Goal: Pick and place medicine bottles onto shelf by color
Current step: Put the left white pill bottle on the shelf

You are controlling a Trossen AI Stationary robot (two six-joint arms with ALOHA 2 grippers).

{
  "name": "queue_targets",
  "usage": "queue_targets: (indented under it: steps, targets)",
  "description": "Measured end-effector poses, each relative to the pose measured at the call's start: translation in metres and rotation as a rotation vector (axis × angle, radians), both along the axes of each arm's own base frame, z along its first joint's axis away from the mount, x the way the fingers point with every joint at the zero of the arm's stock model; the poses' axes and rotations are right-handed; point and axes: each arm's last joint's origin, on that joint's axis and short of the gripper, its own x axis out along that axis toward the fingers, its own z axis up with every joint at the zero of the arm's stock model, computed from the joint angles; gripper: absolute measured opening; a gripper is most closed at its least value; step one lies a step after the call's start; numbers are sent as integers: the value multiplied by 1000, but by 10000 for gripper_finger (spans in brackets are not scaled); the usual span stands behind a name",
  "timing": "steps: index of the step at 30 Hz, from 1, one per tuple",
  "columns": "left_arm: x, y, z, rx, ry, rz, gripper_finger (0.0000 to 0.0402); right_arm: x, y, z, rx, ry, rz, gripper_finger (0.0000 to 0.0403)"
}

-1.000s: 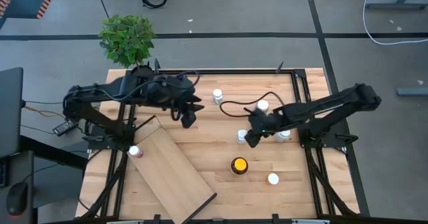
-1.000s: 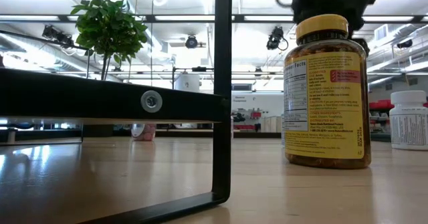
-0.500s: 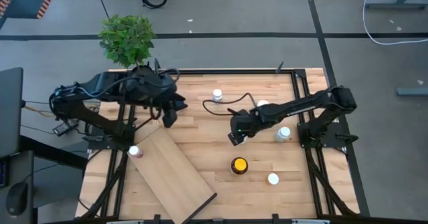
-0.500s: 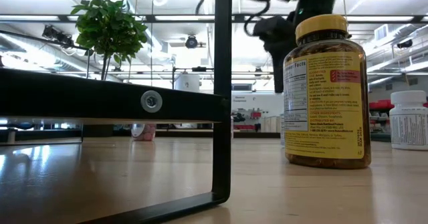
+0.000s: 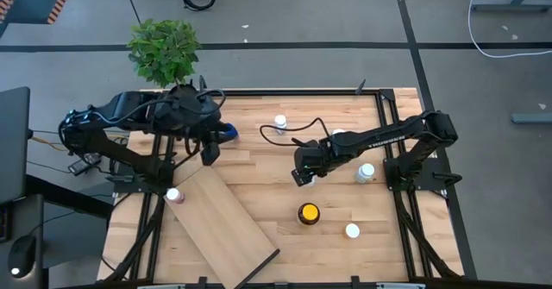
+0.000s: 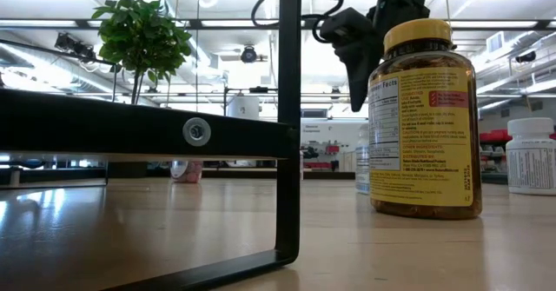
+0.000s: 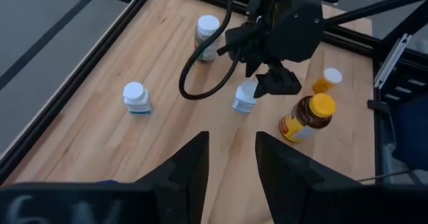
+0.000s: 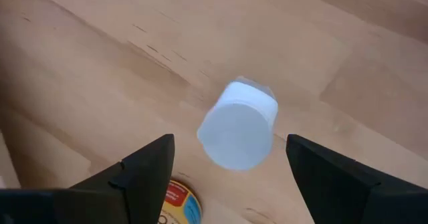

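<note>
My right gripper [image 5: 301, 173] hangs open over a white-capped medicine bottle [image 8: 238, 133], which stands on the table between its spread fingers without touching them; the left wrist view shows that bottle [image 7: 244, 97] under it. My left gripper [image 5: 210, 152] is partly shut with nothing in it, above the table's far left near a blue-capped bottle [image 5: 228, 132]. The amber, yellow-capped bottle [image 5: 308, 212] stands near the middle front. The pale shelf [image 5: 220, 220] lies slantwise at the near left, with a pinkish bottle [image 5: 174, 196] beside it.
Other white-capped bottles stand at the far middle [image 5: 280, 122], the right [image 5: 366, 172] and the near right [image 5: 352, 230]. A potted plant [image 5: 164, 52] stands beyond the far left corner. A black cable [image 5: 297, 134] loops over the tabletop. A dark frame [image 5: 384, 116] rims the table.
My right gripper has gone toward the table's left edge and now stands over the white-capped bottle it was beside. My left gripper has drawn back toward the left edge, away from the middle, which uncovers the blue-capped bottle.
</note>
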Motion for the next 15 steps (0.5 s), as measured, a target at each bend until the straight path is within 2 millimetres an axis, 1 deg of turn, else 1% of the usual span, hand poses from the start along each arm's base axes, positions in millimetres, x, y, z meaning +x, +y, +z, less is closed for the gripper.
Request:
queue_targets:
  steps: [5, 10, 15]
  targets:
    - [0, -5, 0, 0, 0, -24, 135, -1, 0, 0, 25, 6, -30, 294]
    - [0, -8, 0, -8, -2, -33, 131, -1, 1, 0, 44, 7, -61, 284]
    - [0, -8, 0, -24, -7, -20, 129, 3, 0, -9, 56, 37, -60, 269]
